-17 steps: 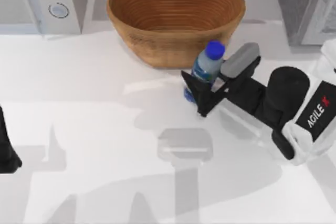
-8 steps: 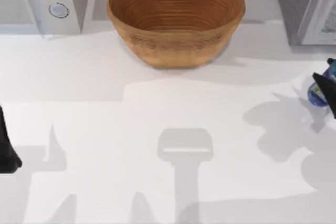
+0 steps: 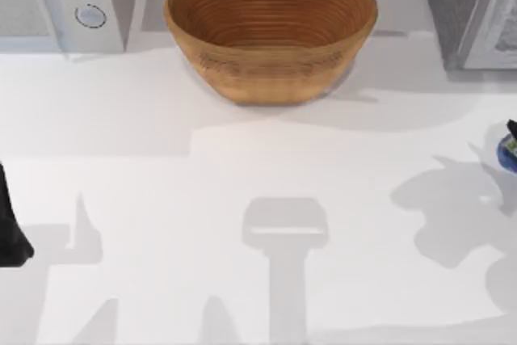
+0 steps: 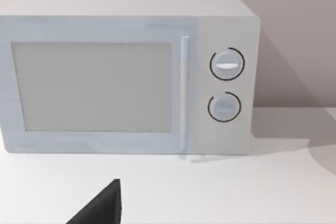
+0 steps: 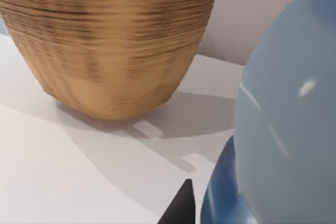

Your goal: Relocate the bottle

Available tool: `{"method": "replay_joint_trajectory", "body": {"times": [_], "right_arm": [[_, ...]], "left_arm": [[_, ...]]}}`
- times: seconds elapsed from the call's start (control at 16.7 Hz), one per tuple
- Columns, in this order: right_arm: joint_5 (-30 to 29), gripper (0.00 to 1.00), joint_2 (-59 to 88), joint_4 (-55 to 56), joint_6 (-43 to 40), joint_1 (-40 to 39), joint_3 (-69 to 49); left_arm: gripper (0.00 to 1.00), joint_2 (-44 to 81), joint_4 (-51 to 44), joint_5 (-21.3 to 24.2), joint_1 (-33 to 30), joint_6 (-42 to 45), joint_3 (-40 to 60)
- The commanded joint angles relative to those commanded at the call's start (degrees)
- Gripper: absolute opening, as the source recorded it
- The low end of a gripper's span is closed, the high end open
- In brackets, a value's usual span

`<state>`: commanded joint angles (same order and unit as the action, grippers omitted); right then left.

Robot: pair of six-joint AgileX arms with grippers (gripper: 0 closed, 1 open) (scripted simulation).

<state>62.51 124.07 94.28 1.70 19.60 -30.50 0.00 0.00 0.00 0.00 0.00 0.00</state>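
A bottle (image 3: 509, 153) is pictured at the far right edge of the table (image 3: 242, 143) in the top view, where a sliver of blue and green label is seen beside a black tip of the right gripper (image 3: 512, 128). In the right wrist view the bottle's clear blue body (image 5: 283, 119) is seen pressed up close to the lens, with one dark fingertip (image 5: 181, 208) alongside it — a position taken to mean the bottle is gripped, though full closure of the fingers around it cannot be confirmed from what is shown. The woven basket (image 3: 271, 30) is seen well apart from the bottle, at the back centre of the table, and nothing can be made out inside it. The left arm (image 3: 12, 224) is parked at the table's left edge, facing the microwave (image 4: 126, 72); whether its fingers are open or closed cannot be told.

The risk from here is judged to lie in the hold and the position. The bottle is smooth and rounded — a shallow or off-centre grip could let it slip or swing. With the bottle at the table's right edge, a drop could send it off the surface altogether.
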Motion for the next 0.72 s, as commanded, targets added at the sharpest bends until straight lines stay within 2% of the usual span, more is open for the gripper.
{"method": "replay_joint_trajectory", "body": {"times": [0.18,0.54,0.72], "right_arm": [[-1.68,0.0,1.97,0.64,-0.19,-1.66,-1.74],[-8.89,0.0,10.32,2.09,-0.55,-8.59,-8.0],[-9.16,0.0,10.58,2.15,-0.56,-8.84,-8.24]], "left_arm": [[1.0,0.0,0.0,0.0,0.0,0.0,0.0],[1.0,0.0,0.0,0.0,0.0,0.0,0.0],[1.0,0.0,0.0,0.0,0.0,0.0,0.0]]}}
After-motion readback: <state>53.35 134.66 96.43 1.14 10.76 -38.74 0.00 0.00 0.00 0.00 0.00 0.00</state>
